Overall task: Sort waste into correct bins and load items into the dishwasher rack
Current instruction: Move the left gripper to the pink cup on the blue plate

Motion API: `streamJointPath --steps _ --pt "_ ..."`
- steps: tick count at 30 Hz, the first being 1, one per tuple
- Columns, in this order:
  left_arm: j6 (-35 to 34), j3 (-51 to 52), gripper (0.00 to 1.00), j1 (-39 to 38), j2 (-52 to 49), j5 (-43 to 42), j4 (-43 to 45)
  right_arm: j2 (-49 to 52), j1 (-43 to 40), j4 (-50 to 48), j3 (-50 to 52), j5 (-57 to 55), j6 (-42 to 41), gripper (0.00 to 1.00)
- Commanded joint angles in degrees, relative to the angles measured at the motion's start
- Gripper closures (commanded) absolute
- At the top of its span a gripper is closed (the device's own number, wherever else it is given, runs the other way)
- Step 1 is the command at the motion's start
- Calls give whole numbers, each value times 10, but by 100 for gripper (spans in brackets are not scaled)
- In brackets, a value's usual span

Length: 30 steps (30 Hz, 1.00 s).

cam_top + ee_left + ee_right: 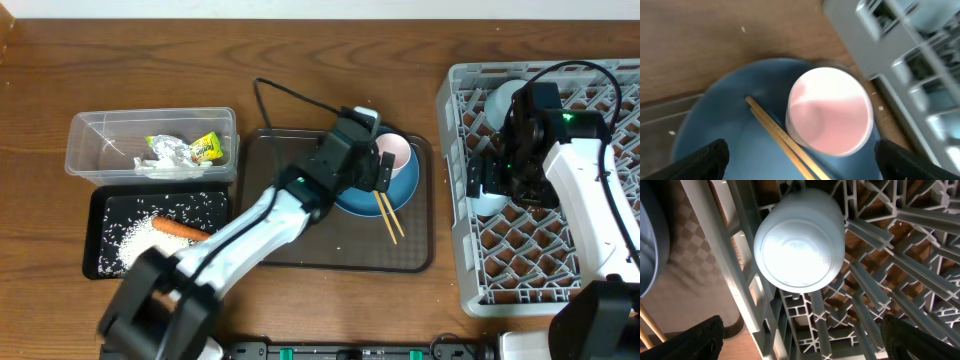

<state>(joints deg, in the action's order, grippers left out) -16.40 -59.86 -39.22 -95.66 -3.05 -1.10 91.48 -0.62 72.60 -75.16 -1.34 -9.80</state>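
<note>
Pink cup (830, 116), dark-blue plate (725, 120), grey lattice rack (530, 262) (light-blue cup (800, 240) too)

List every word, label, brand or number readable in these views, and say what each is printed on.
No text can be read in any view.
Snack wrapper in the clear tub: any print on its yellow face is too small and blurred to read.
Pink cup, plate, chopsticks, light-blue cup, rack: no markings visible.
</note>
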Motion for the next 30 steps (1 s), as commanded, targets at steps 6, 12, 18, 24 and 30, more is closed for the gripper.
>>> streamJointPath --steps 6,12,18,24,30 --pt "7 -2 13 -1 -47 -4 24 2 -5 0 3 -6 2 1" --pt "7 -2 43 -1 -47 -4 -2 2 -5 0 3 -6 2 1" --pt "7 -2 44 -1 -47 -4 -12 2 -5 0 3 -6 2 1" --pt "7 -2 44 -1 -47 -4 -16 2 -5 0 3 -6 2 1" --pt "7 -2 44 -1 -47 -4 -16 2 -5 0 3 -6 2 1"
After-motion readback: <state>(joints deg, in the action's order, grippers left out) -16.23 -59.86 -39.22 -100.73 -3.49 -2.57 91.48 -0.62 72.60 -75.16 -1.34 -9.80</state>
